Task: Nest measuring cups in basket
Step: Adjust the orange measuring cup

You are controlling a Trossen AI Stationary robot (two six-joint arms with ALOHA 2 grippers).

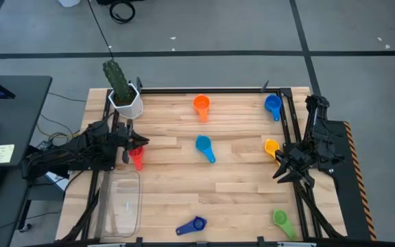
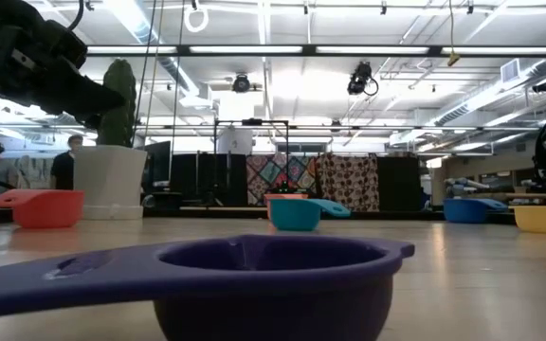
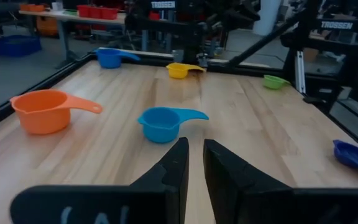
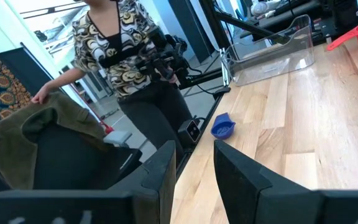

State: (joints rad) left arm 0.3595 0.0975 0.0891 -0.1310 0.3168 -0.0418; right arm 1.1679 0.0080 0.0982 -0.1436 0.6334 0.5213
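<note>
Cups lie scattered over the table (image 1: 238, 185): orange cup (image 1: 201, 105) at twelve o'clock, light blue cup (image 1: 204, 147) at centre, blue cup (image 1: 273, 105) and yellow cup (image 1: 271, 147) toward two and three, green cup (image 1: 282, 221) at five, dark blue cup (image 1: 192, 226) at six, red cup (image 1: 136, 157) at nine. The clear basket (image 1: 119, 204) sits at eight, holding none. The left gripper (image 3: 192, 163), nearly closed and holding nothing, hangs by the red cup; the right gripper (image 4: 194, 163), slightly parted and likewise without a load, waits at three.

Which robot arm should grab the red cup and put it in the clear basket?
Probably the left. The left gripper sits right beside the red cup, with the basket just below on that side. The right gripper waits at the far table edge, near the yellow cup.
</note>
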